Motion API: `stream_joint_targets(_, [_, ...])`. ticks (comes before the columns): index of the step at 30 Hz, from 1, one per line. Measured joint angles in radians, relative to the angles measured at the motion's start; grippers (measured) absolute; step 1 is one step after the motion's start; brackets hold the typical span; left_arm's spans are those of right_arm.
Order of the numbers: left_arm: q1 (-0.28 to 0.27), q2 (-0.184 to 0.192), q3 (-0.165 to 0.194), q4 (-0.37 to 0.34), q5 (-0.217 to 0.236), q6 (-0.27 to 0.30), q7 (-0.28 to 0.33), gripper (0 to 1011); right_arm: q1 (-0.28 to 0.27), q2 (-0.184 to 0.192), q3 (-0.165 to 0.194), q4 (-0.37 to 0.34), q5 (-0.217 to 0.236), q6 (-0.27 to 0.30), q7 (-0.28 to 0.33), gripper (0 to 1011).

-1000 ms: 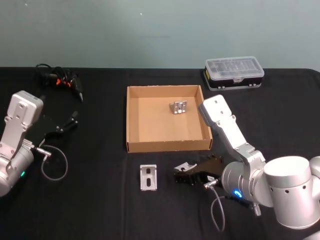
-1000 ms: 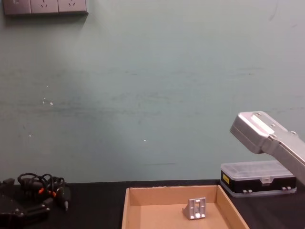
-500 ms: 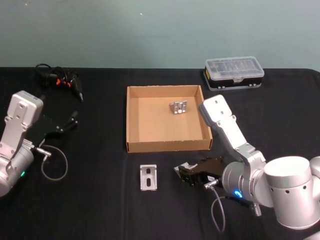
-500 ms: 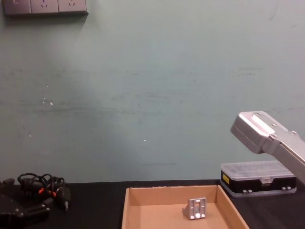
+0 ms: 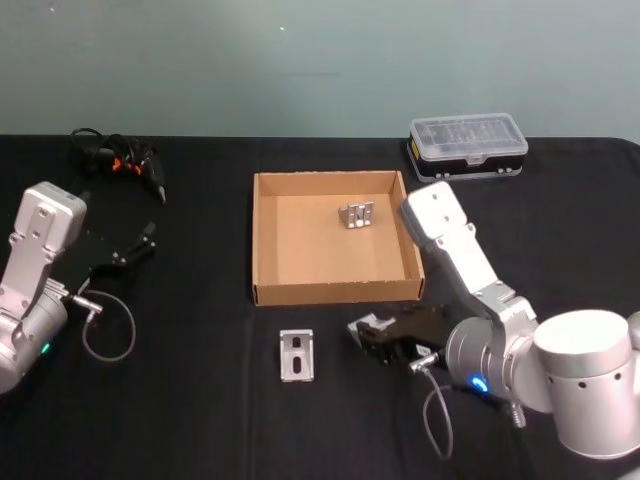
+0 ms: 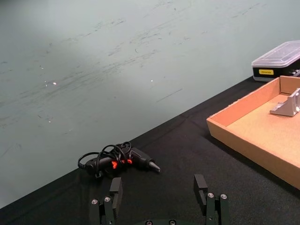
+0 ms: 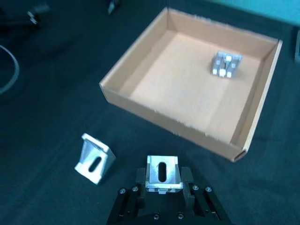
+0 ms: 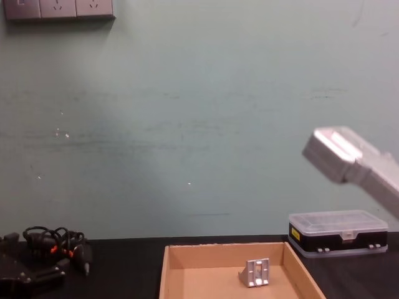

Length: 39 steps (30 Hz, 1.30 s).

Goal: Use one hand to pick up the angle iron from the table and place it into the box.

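My right gripper (image 5: 372, 335) is shut on a small silver angle iron (image 7: 161, 173) in front of the box's near wall; I cannot tell whether it touches the table (image 5: 200, 400). A second angle iron (image 5: 297, 355) (image 7: 95, 158) lies on the table just left of the gripper. A third angle iron (image 5: 356, 214) (image 7: 226, 64) (image 8: 256, 272) stands inside the tan cardboard box (image 5: 330, 292) (image 7: 154, 112) (image 8: 165, 274) near its far wall. My left gripper (image 5: 140, 243) (image 6: 158, 183) is parked at the far left, open and holding nothing.
A clear-lidded black case (image 5: 468, 145) (image 8: 336, 232) sits behind the box to the right. A black tool with orange marks and a coiled cable (image 5: 120, 160) (image 6: 119, 160) lies at the back left. A green wall runs behind the table.
The right gripper's fingers have shut on the angle iron. The right arm has since shifted slightly up. The left arm has not moved.
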Motion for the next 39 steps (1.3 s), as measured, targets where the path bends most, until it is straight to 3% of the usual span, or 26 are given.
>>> stream_joint_targets(7, [0.0, 0.0, 0.0, 0.0, 0.0, 0.0, 0.0, 1000, 0.036, 0.009, 0.011, -0.047, -0.014, -0.008, 0.04, 448])
stream_joint_targets(12, [0.0, 0.0, 0.0, 0.0, 0.0, 0.0, 0.0, 1000, 0.087, 0.007, 0.02, -0.027, -0.02, -0.01, 0.065, 448])
stream_joint_targets(23, [0.0, 0.0, 0.0, 0.0, 0.0, 0.0, 0.0, 1000, 0.247, -0.037, 0.034, 0.175, -0.022, -0.063, 0.127, 448])
stream_joint_targets(39, [0.0, 0.0, 0.0, 0.0, 0.0, 0.0, 0.0, 1000, 0.385, -0.118, 0.006, 0.46, -0.047, -0.165, 0.145, 448])
